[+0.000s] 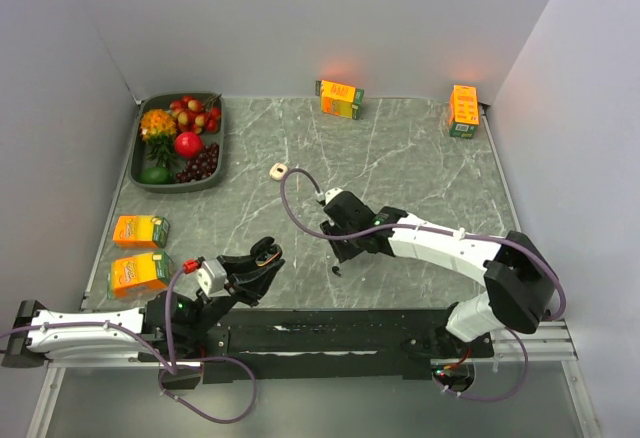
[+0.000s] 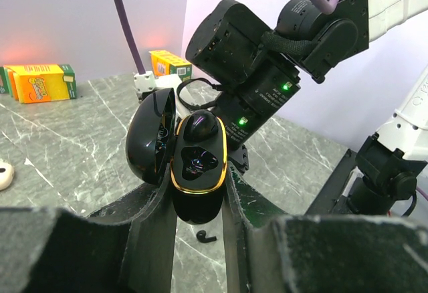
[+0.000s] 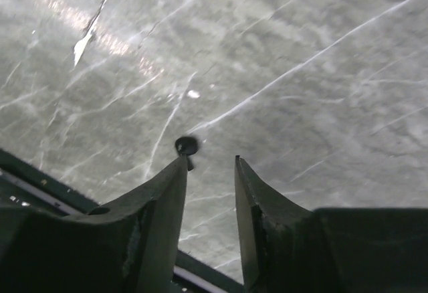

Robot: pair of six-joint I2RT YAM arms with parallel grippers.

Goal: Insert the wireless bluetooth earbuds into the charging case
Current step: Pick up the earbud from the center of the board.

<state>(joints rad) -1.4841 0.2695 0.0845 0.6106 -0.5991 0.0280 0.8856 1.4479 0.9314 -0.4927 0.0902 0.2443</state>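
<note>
Left end effector (image 1: 262,258): I have it closed on the charging case (image 2: 198,166), one finger pressed against each side of the case's lower half, near the front edge of the tabletop (image 1: 400,158).
Charging case: black with a gold rim, held off the tabletop and upright, its lid (image 2: 152,136) swung open to the left in the left wrist view.
Case interior: dark and glossy. I see a rounded black dome at its upper end but cannot tell what it is.
Right end effector (image 3: 210,162): I see it open, the two fingers apart with only tabletop showing between them, tips low over the surface.
Black earbud (image 3: 186,146): lying on the tabletop just beyond the tip of the finger on the left of the right wrist view, outside the gap. I cannot tell whether that finger touches it.
Earbud and case: from overhead the black earbud lies between the two arms, near the case but apart from it.
Cream-coloured object (image 1: 279,170): alone on the tabletop, farther back, well apart from both end effectors.
Juice cartons (image 1: 340,98): two along the far edge, two along the left side.
Tray (image 1: 215,148): far left corner, filled with fruit.
</note>
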